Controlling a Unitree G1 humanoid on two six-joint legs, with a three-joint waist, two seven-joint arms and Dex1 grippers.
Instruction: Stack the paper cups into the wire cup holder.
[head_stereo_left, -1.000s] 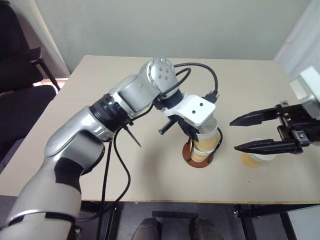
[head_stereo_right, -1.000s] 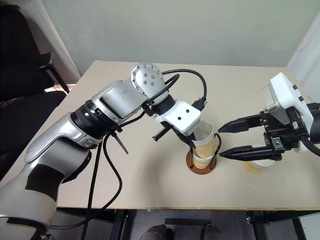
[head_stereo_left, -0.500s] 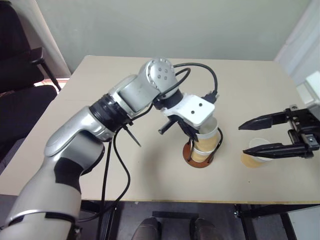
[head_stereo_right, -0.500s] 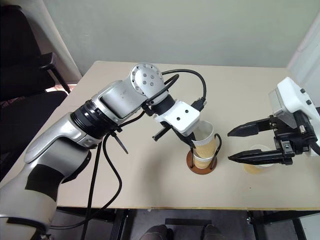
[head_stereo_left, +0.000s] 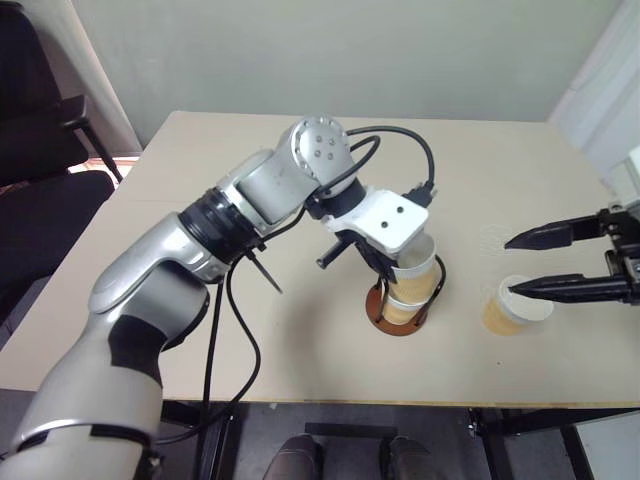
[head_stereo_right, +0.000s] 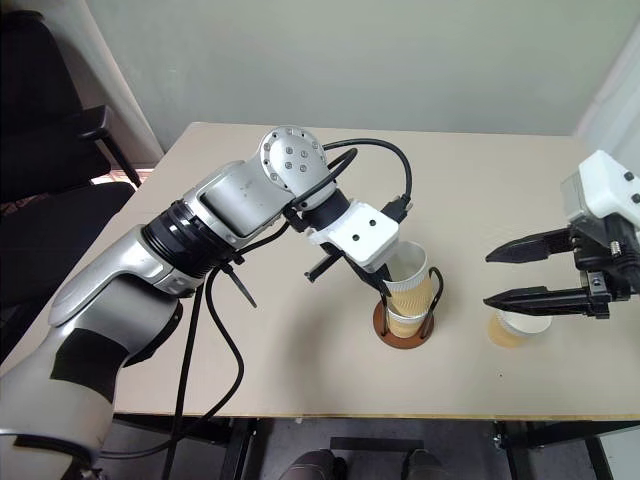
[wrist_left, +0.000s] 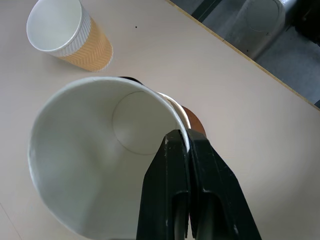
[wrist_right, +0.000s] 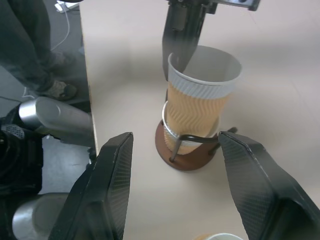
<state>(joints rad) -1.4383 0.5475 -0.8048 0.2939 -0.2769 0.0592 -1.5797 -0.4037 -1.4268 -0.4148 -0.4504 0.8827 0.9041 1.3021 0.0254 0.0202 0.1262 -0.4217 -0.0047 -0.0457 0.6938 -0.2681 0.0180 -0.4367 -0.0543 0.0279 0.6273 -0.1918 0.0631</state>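
Two cups (wrist_right: 197, 107) sit nested in the wire holder (wrist_right: 187, 155), upper one tilted, rim pinched by the left fingers (wrist_left: 187, 165); releasing could tip it; right fingers (head_stereo_right: 500, 275) wide over the third cup (head_stereo_left: 510, 308) on the table (head_stereo_left: 300, 350)

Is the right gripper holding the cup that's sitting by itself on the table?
No, the right gripper is open above the lone paper cup, which stands on the table with nothing gripping it.

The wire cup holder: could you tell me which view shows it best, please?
The right wrist view: the holder shows base and wire loop around the cups. The eye views have it small; the left wrist view gives a sliver of base.
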